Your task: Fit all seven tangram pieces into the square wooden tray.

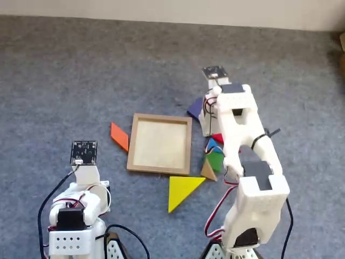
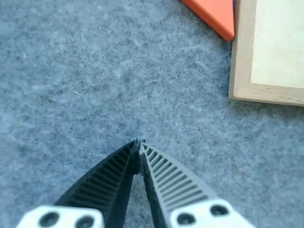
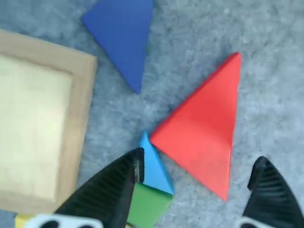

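Right pincer [image 3: 199, 166], tips well apart, straddles the red triangle [image 3: 204, 129] near the wooden tray [image 3: 80, 118] rim; left pincer [image 2: 139, 148], tips together, hangs over bare tabletop [image 2: 95, 71].

– What do you look like?
– I wear white plastic shells [image 1: 259, 202], black motors [image 1: 70, 218], red and black cables [image 1: 209, 222] near my bases.
– And your left claw [image 2: 138, 143]?
– Mine has black ribbed fingers [image 2: 166, 175], white mounts [image 2: 199, 216] with round screw holes [image 2: 186, 218].
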